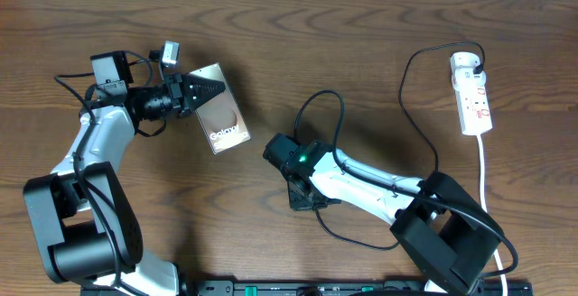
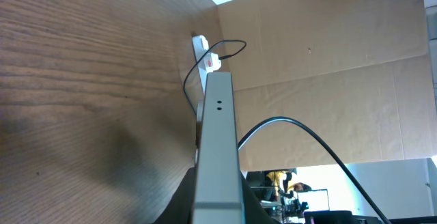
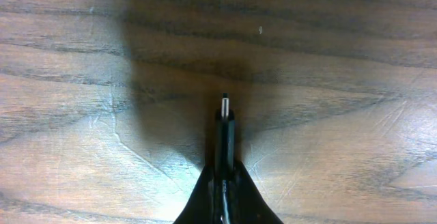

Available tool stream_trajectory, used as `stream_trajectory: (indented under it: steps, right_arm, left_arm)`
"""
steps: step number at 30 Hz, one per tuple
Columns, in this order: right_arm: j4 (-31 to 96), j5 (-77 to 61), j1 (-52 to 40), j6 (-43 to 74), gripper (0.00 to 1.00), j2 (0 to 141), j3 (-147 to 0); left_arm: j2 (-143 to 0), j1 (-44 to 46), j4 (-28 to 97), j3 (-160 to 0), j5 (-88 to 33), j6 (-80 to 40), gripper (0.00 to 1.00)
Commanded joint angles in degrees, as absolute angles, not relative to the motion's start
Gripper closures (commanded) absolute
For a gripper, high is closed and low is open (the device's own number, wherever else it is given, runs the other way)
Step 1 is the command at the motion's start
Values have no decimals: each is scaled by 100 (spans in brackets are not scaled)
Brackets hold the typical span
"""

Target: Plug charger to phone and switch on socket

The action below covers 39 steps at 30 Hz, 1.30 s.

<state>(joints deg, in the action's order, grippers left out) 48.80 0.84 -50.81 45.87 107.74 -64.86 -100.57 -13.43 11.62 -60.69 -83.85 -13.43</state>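
My left gripper [image 1: 200, 91] is shut on the phone [image 1: 219, 108], a brownish-grey slab with white "Galaxy" lettering, holding it by its upper left end. In the left wrist view the phone [image 2: 218, 149] shows edge-on between the fingers. My right gripper [image 1: 301, 198] is shut on the charger's connector [image 3: 224, 125], whose small metal tip points out over the wood. The thin black charger cable [image 1: 417, 115] loops back to the white socket strip [image 1: 473, 93] at the far right, where its plug sits in the rounded end. The connector and the phone are well apart.
A white cord [image 1: 484, 174] runs from the socket toward the front edge. The charger cable also arcs across the left wrist view [image 2: 300, 125], with the socket [image 2: 202, 54] by a cardboard wall [image 2: 328, 53]. Bare wood lies between the two grippers.
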Motion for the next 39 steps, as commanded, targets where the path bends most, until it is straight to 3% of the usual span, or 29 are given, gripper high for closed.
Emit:
stream_trajectory:
  steps: [1, 4, 9, 12, 16, 20, 35, 39]
  right_arm:
    - [4884, 154, -5057, 4580, 82, 10812, -6427]
    - [4869, 158, -5054, 4580, 70, 10812, -6427]
    - [4836, 183, -5057, 4580, 70, 10812, -6427]
    - [4794, 198, -5054, 4580, 76, 10812, -6427]
    - [4797, 198, -5057, 4580, 93, 10812, -6427]
    - [4797, 196, -5057, 4580, 99, 10812, -6427]
    - [5256, 58, -4663, 4224, 99, 10291, -6805]
    - [5087, -1098, -4080, 3398, 99, 9411, -6923]
  left_arm:
    - [-10042, -1343, 1151, -6182, -8584, -1267, 93]
    - [-10042, -1343, 1151, -6182, -8586, -1267, 93]
    - [-10042, -1343, 1151, -6182, -8586, -1267, 93]
    - [-10042, -1343, 1151, -6182, -8586, -1267, 93]
    - [-10042, -1343, 1153, -6173, -8586, -1267, 93]
    - [-10042, -1343, 1153, -6173, -8586, -1267, 93]
    - [-10042, -1350, 1151, -6173, -8589, -1267, 93]
    - [-10042, -1376, 1151, -6173, -8591, -1269, 93]
